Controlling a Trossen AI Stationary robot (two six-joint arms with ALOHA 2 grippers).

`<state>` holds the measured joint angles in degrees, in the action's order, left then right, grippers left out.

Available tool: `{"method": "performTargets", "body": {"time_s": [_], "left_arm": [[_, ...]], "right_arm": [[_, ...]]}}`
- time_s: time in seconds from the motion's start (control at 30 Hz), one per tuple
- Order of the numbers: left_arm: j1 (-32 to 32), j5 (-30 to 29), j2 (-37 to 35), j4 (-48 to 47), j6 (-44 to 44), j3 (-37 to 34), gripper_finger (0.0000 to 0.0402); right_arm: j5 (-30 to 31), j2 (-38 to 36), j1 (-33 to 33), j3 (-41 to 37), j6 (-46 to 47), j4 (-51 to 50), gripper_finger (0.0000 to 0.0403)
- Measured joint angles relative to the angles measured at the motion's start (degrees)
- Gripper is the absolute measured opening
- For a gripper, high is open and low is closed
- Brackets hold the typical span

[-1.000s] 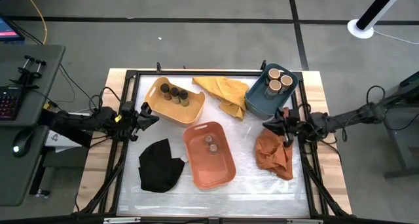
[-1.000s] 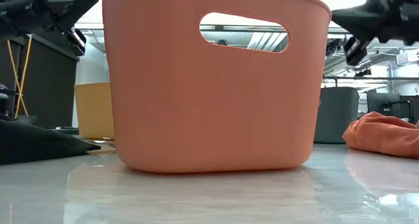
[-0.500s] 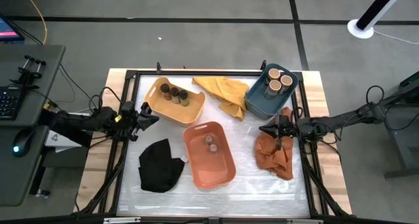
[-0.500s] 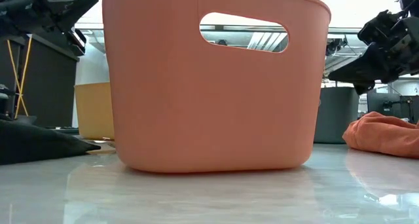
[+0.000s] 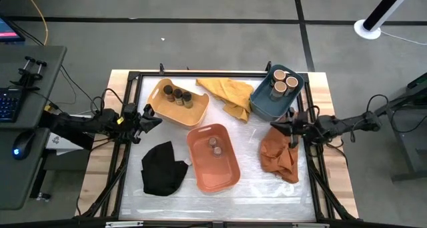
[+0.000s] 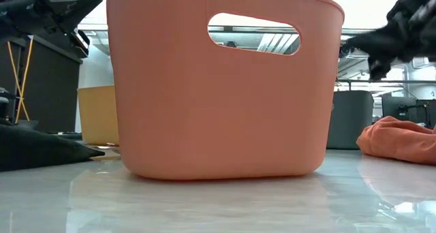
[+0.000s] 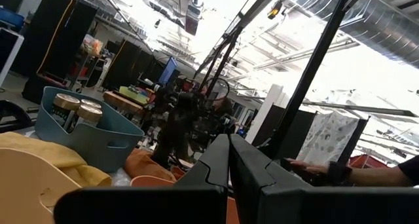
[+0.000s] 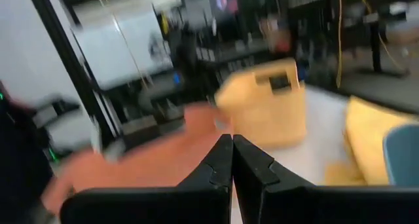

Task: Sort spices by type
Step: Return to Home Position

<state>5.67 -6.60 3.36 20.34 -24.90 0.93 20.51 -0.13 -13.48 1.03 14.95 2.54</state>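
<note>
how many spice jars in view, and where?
8 jars: three in the yellow tub, three tan-topped in the blue tub, two in the orange tub. Others may be hidden.

A yellow tub (image 5: pixel 179 103), orange tub (image 5: pixel 213 158) and blue tub (image 5: pixel 265 103) stand on the worktop (image 5: pixel 261 191). A black cloth (image 5: pixel 162 169) and orange cloth (image 5: pixel 279 157) flank the orange tub; a yellow cloth (image 5: pixel 227 95) touches the blue.

We see just one change, on the right side: the right gripper (image 5: pixel 275 127), fingers pressed together, has come down a little. It now sits slightly nearer the far edge of the worktop (image 5: pixel 267 188), mid-motion.
</note>
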Motion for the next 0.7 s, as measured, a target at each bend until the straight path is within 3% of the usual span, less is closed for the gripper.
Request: {"method": "performTargets", "body": {"time_s": [0.13,0.7], "left_arm": [[0.0,-0.1,-0.2,-0.2,0.0,0.0,0.0000],[0.0,0.0,-1.0,-2.7,0.0,0.1,0.0000]], "right_arm": [[0.2,0.1,0.0,-0.4,0.0,6.4,0.0000],[0.3,1.3,0.0,-0.4,0.0,4.0,0.0000]]}}
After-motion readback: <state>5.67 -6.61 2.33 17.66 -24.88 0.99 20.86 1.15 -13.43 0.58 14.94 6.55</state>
